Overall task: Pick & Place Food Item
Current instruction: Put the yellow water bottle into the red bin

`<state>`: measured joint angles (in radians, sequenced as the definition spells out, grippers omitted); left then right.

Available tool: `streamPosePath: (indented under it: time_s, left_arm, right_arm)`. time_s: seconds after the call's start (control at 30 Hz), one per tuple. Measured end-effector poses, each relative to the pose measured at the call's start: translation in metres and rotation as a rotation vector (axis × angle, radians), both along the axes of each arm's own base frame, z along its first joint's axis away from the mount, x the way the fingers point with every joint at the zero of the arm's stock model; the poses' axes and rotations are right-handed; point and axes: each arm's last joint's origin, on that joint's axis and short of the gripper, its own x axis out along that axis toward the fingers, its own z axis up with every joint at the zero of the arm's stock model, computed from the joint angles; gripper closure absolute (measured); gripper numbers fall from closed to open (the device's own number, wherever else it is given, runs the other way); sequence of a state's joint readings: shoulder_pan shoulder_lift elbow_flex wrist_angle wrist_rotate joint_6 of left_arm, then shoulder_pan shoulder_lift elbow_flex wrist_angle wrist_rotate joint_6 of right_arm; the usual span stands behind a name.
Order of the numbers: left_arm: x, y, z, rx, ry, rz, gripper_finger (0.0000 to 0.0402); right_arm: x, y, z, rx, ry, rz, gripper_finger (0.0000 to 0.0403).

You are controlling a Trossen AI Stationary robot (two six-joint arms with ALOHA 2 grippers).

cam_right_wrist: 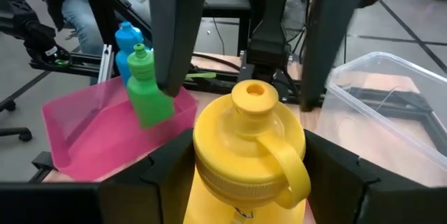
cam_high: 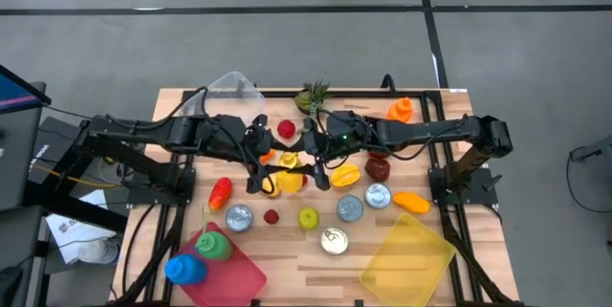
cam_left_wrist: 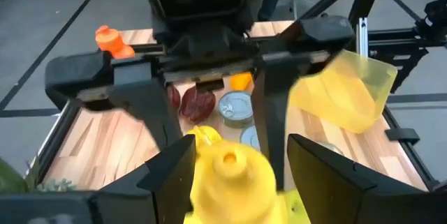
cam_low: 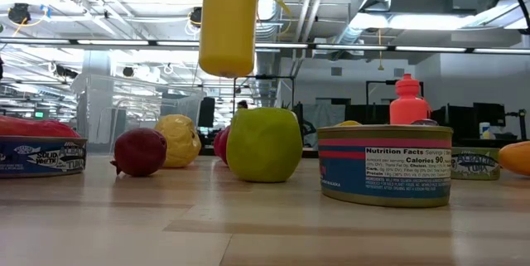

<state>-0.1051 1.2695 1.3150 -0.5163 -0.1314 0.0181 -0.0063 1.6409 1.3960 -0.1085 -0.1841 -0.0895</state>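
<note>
Right wrist view: you see the right gripper [cam_right_wrist: 244, 175] with a dark finger on each side of the yellow bottle [cam_right_wrist: 248, 151], pressed to its body, cap end toward the camera.
Left gripper [cam_left_wrist: 230, 175]: your other pincer clamps the same bottle from the opposite side.
Bottle position: you have it lifted off the table [cam_high: 296, 259], at mid-table between both arms; in the low view it hangs above the green apple [cam_low: 263, 143].
Near the bottle: a dark red fruit [cam_low: 139, 151], a lemon [cam_low: 178, 140] and a labelled can [cam_low: 384, 164] stand on the wood.
Farther out: a pink bin [cam_high: 239, 278] holds green and blue bottles near left; a yellow bin [cam_high: 406, 254] sits near right.
</note>
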Motion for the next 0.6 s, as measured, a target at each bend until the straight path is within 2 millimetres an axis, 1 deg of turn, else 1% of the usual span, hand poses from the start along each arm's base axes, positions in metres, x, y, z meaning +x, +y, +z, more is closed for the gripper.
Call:
streamPosePath:
  time_s: [0.1,0.23,0.6]
  left_arm:
    - [0.0052,0.0009,-0.0079,0.004,0.04,0.005,0.018]
    - [0.0087,0.0008,-0.0101,0.002,0.047,0.002,0.0188]
    - [0.0092,0.001,-0.0092,0.001,0.036,0.004,0.0248]
  right_arm:
    - [0.0,0.0001,0.0,-0.008,-0.001,0.003,0.0185]
    - [-0.0002,0.0001,-0.0004,-0.015,0.002,0.004,0.0185]
    - [-0.0003,0.0001,-0.0009,-0.015,0.007,0.005,0.0185]
